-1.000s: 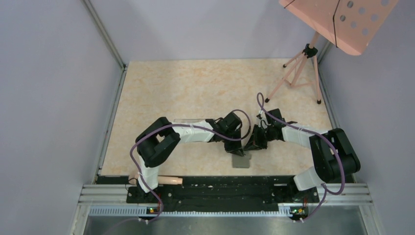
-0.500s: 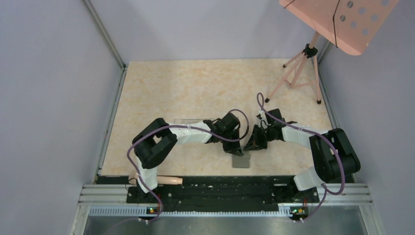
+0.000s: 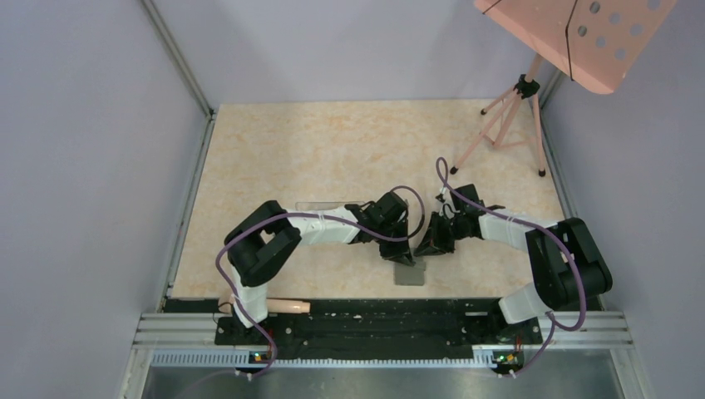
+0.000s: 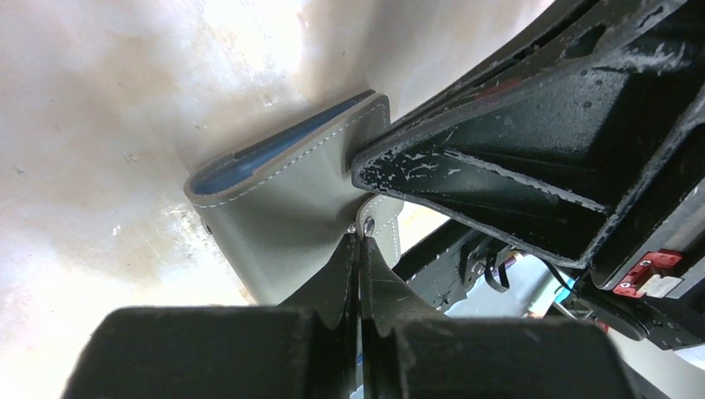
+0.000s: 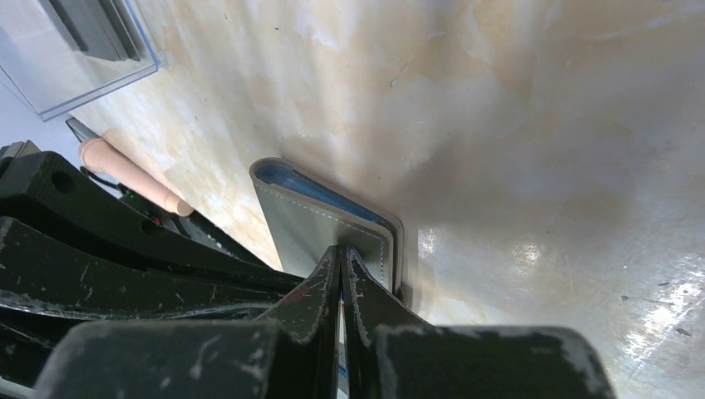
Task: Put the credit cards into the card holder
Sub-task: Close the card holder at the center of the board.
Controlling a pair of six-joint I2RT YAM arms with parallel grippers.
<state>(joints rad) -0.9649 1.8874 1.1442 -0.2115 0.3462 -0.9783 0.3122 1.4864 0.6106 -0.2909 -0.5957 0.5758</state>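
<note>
1 gray card holder (image 4: 283, 220) (blue-lined) at closed left gripper (image 4: 359, 239), right gripper (image 5: 341, 253)

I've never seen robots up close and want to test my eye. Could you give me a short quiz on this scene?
1. True or false: the wallet lies spread open flat.
2. The left fingers and the right fingers are: A) spread wide apart, B) closed together with their tips at the wallet, C) out of sight.
3. What colour shows inside the wallet's fold?

Key: 1 false, it is folded over; 2 B; 3 blue.
</note>
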